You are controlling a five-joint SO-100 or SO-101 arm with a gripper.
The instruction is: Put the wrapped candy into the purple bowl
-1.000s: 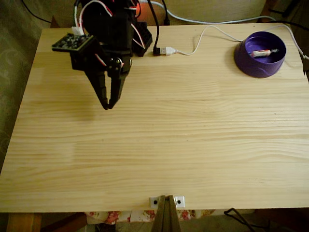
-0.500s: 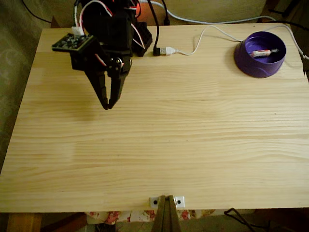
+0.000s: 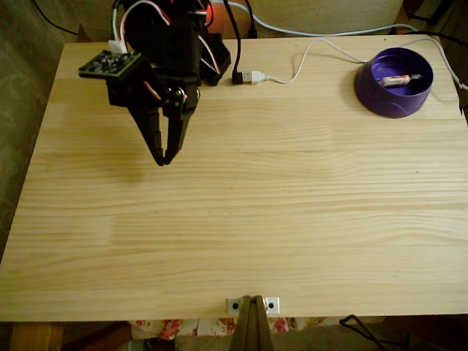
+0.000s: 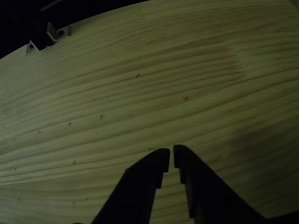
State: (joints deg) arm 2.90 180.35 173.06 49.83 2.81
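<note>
A pale pine surface (image 3: 256,205) with long grain lines carries everything, and a small metal bracket (image 3: 253,304) with two screws sits at its near edge in the fixed view. That view takes in the whole scene: the black arm (image 3: 164,44) rises from the far left part of the surface, its red and white wires looping above, and a white USB cable (image 3: 292,72) trails across the far edge toward a black plug (image 3: 238,74). In the far right corner stands the purple bowl (image 3: 380,99), and the wrapped candy (image 3: 398,80) lies inside it, resting on the floor near the middle. Bowl and arm are well apart.

The other view looks along the fingers from behind and shows what the fixed view cannot: small pencilled crosses (image 4: 138,75) scattered over the wood, and the same bracket (image 4: 58,32) at the top left corner.

The claw (image 3: 162,159) points down over bare wood on the left side of the surface. In the other view the claw (image 4: 170,160) has its two dark fingertips almost together, with only a thin sliver of wood showing between them. It holds nothing.
</note>
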